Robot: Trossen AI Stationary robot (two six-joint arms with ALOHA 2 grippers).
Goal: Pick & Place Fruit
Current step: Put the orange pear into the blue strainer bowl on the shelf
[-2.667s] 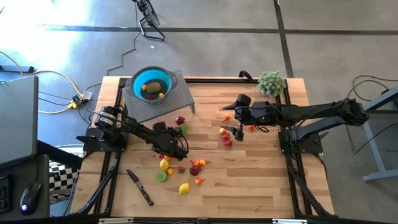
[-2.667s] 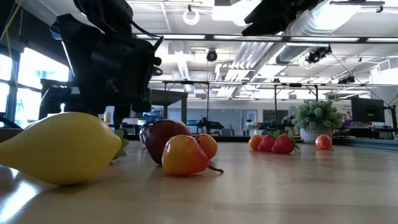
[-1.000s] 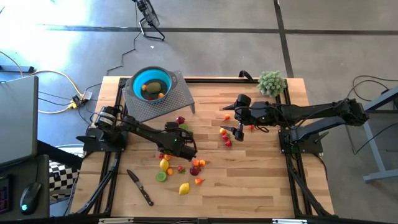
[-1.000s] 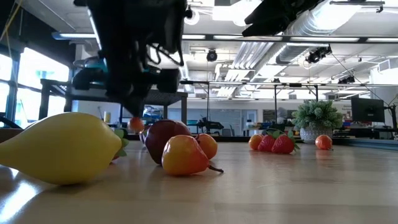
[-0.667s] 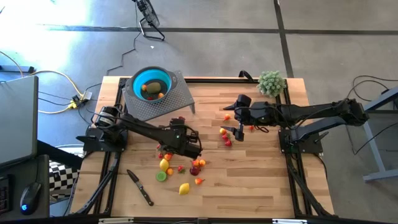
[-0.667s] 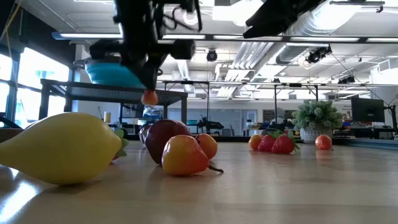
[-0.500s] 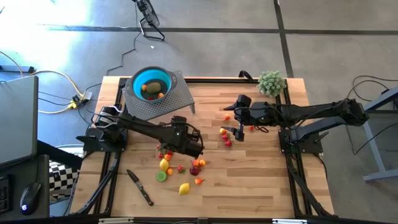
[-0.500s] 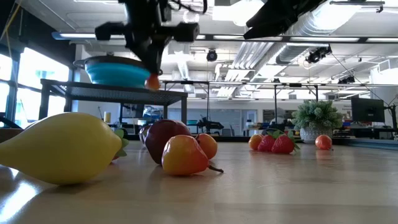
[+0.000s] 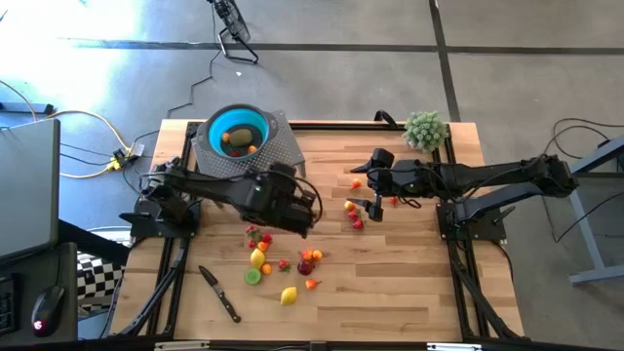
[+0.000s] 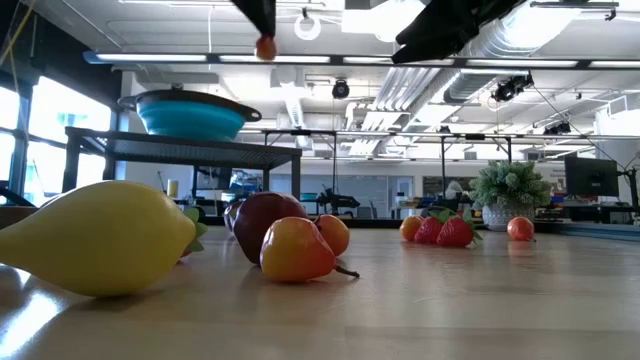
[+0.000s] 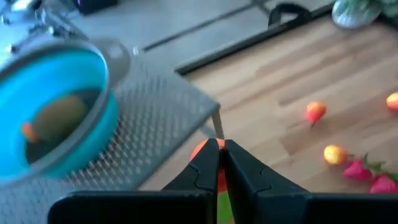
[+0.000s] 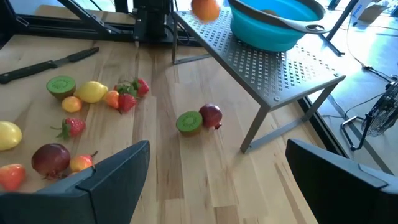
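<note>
My left gripper (image 11: 219, 149) is shut on a small orange fruit (image 10: 265, 47), held high above the table, near the front of the grey stand. The teal bowl (image 9: 237, 132) sits on that perforated stand (image 9: 268, 156) at the far left and holds a few fruits. Many small fruits (image 9: 283, 261) lie on the wood at the table's middle, among them a lemon (image 10: 100, 235) and a maroon one (image 10: 268, 220). My right gripper (image 9: 373, 207) hangs open over more fruits (image 9: 353, 214) right of centre, touching nothing. My left gripper pinches the orange fruit (image 11: 200, 148) between its two fingertips. The fingers slant downward from the table's left. The fruit sits at their free ends (image 10: 263, 30), lifted clear of the table and above the height of the bowl's rim.
A black-handled knife (image 9: 220, 294) lies near the front left. A fuzzy green plant ball (image 9: 426, 129) stands at the far right corner. The stand's legs (image 12: 255, 127) rise from the wood beside a kiwi half and a maroon fruit (image 12: 200, 118).
My left gripper has risen from just above the heap of fruit to well above the bowl's rim, rolling its wrist on the way. It has closed on the orange fruit, which went up with it, clear of the table.
</note>
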